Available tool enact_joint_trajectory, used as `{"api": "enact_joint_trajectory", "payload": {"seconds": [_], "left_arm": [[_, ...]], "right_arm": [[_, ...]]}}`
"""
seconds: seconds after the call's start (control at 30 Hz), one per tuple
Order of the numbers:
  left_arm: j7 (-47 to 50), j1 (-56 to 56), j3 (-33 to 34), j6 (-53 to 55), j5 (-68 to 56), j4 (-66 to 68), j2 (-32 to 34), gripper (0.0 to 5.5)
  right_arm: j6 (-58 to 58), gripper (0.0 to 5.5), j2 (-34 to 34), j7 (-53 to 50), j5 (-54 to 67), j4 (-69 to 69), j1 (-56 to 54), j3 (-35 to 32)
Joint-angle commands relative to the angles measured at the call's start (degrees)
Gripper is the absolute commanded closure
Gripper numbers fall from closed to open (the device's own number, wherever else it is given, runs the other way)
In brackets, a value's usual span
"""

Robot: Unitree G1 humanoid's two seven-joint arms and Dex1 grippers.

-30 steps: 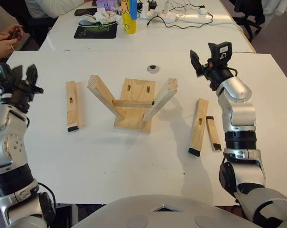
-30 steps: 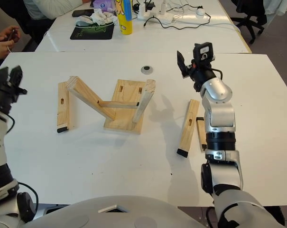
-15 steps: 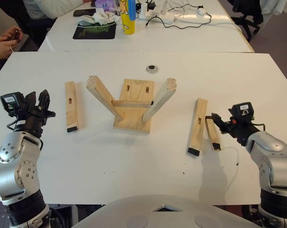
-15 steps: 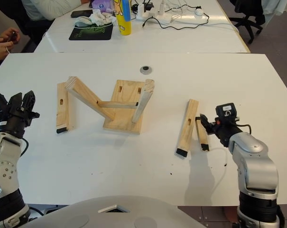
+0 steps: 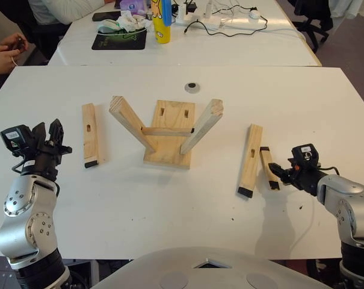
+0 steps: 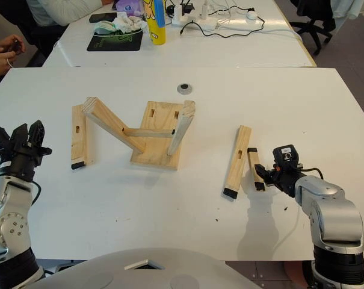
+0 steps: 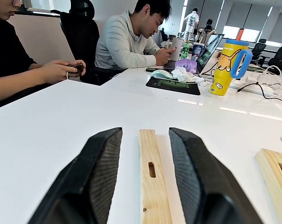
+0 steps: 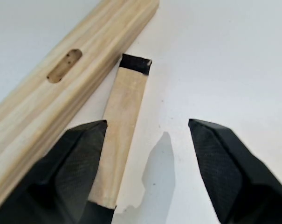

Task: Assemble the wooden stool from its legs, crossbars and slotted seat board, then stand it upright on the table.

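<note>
Right gripper [image 8: 146, 144]: wide open, empty, low at end of loose crossbar [image 8: 125, 105], likely to grab it. Left gripper [image 5: 49, 133]: open, empty, facing slotted leg [image 5: 90, 133].

The pale wood seat board [image 5: 172, 114] lies flat mid-table [image 5: 139, 205], with two slots showing near its far edge. Two chunky legs [image 5: 132, 122] rise from it, splayed in a V and joined by a thin crossbar [image 5: 168, 130]. A loose slotted leg [image 5: 90, 133] lies flat off to the left. Another loose leg [image 5: 250, 159] lies on the right, with a short black-tipped crossbar [image 5: 268, 170] just beside it.
</note>
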Motion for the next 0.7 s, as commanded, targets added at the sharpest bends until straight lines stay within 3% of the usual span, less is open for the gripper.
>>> {"api": "enact_joint_trajectory", "payload": {"seconds": [0.03, 0.5, 0.7], "left_arm": [[0.45, 0.32, -0.57, -0.39, 0.74, -0.31, -0.30, 3.64], [0.88, 0.14, -1.09, -0.32, 0.69, -0.67, -0.13, 3.64], [1.11, 0.02, -1.30, -0.34, 0.69, -0.78, -0.02, 3.61]], "right_arm": [[-1.33, 2.23, -1.40, 1.42, 0.29, 0.38, 0.44, 1.92], [-3.87, 2.23, -2.56, 1.42, -0.78, 1.03, 2.82, 4.99], [-6.68, 3.14, -2.55, 1.51, -1.12, 4.25, 3.09, 5.27]]}}
